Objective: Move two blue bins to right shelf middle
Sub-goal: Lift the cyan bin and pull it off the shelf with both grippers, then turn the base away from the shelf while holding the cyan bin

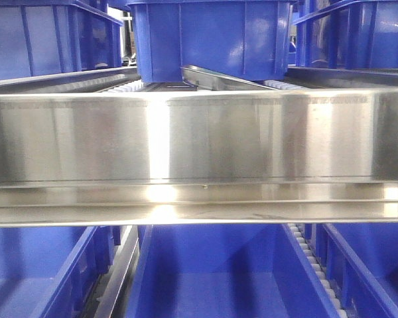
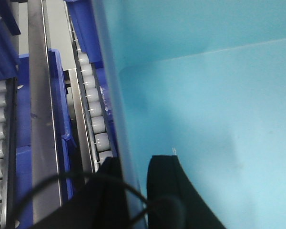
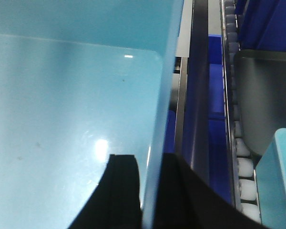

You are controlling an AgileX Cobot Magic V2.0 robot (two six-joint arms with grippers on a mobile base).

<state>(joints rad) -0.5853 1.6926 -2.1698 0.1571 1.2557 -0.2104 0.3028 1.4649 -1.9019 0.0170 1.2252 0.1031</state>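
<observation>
Nearest you, the L gripper (image 2: 133, 164) was clamped over the left wall of the blue bin (image 1: 212, 36), one finger inside and one outside. The R gripper (image 3: 150, 162) pinched the right wall the same way. Another, dark blue bin was at the ctr of the right shelf middle (image 1: 60, 83), just behind the front rail (image 1: 199, 136). I couldn't tell whether the held bin's base was down on the rollers (image 2: 93, 109) or just above them. A steel divider (image 1: 219, 76) ran slantwise in front of the dark blue one.

Risks, as I judged them:
- W/ only thin-wall pinches, the plastic could flex and slip if you pushed unevenly.
- One arm leading would prob. skew the bin into the neighbour bins, left (image 1: 33, 36) or right (image 1: 358, 30), or hang its base on the divider.
- Releasing before the base was fully past the rail might let it tip back out.

Count, front view: 6 blue bins, 3 above the rail and 3 lower bins (image 1: 205, 278) beneath. Also 1 rail, 1 divider.
</observation>
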